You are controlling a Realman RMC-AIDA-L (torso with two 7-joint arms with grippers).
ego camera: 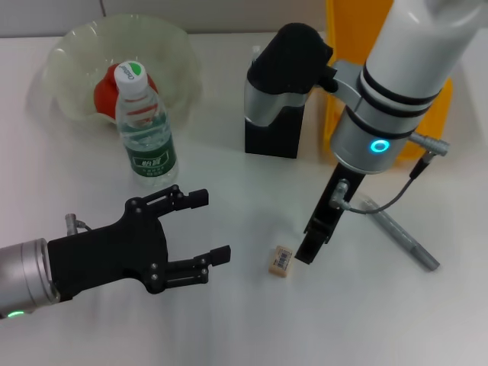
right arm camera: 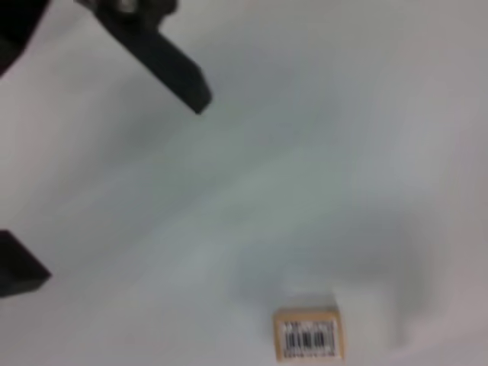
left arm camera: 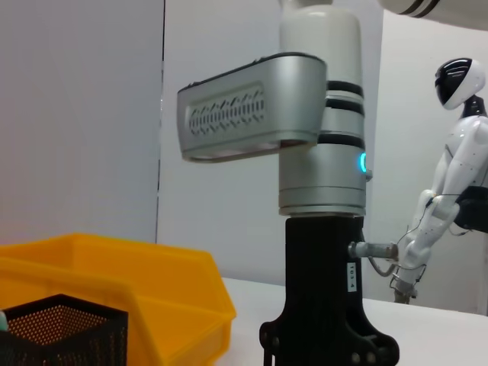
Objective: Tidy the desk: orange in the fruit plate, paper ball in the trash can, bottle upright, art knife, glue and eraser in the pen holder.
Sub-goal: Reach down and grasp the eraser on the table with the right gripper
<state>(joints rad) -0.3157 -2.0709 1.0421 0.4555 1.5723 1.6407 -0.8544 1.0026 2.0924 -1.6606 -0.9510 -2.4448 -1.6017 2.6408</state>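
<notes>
The tan eraser (ego camera: 280, 261) lies on the white desk; it also shows in the right wrist view (right arm camera: 307, 334). My right gripper (ego camera: 310, 250) points down just right of the eraser, open and empty, with its fingers (right arm camera: 164, 65) set apart above the desk. My left gripper (ego camera: 213, 226) is open and empty, low at the front left. The bottle (ego camera: 145, 130) stands upright in front of the fruit plate (ego camera: 72, 46), which holds the orange (ego camera: 105, 95). The pen holder (ego camera: 273, 137) stands behind, partly hidden by my right arm. The trash can (ego camera: 341, 46) is at the back right. The paper ball is out of view.
A grey pen-like tool (ego camera: 400, 232) lies on the desk right of my right gripper, under its cable. The left wrist view shows the yellow bin (left arm camera: 152, 290) and the black mesh cup (left arm camera: 69, 332) side by side, with my right arm (left arm camera: 320, 152) beyond them.
</notes>
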